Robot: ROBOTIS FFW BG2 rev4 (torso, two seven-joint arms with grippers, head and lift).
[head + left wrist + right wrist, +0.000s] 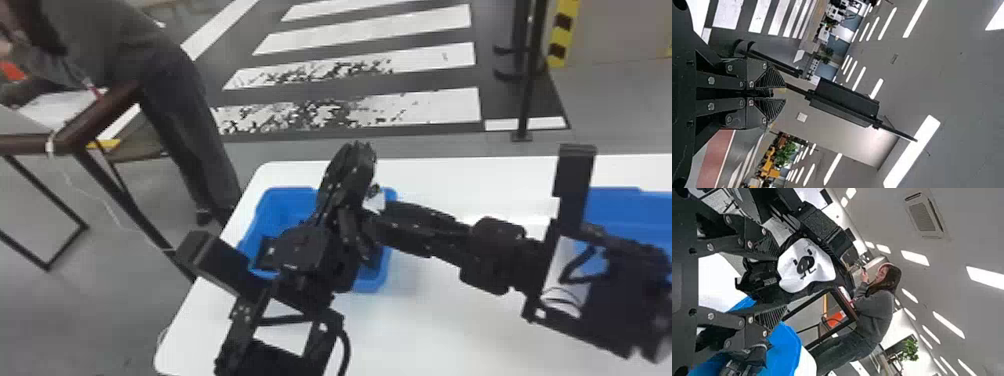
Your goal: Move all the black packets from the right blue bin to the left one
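1. Fingers (767, 246) of my right gripper (781, 282) are opening around what I take them to have been grasping: a black, crinkled plastic packet with a white panda-face panel (807, 266).
2. That packet is above the left bin of blue plastic (287, 197), well away from the blue plastic bin on the right (625, 207). Dark, crinkled shapes (748, 362) in the left one look like packets already delivered.
3. I read this as the drop-off step. Next I'd settle the packet within the rim, finish opening, and draw back towards the right bin; I can't tell how many packets remain there.
4. My left gripper (783, 93) is closed on nothing that I can see, while the black, jointed left arm (300, 255) reaches over the same bin. I'd mind it, as the packet could catch there.
5. Both bins rest on the white, smooth-topped table (450, 330).
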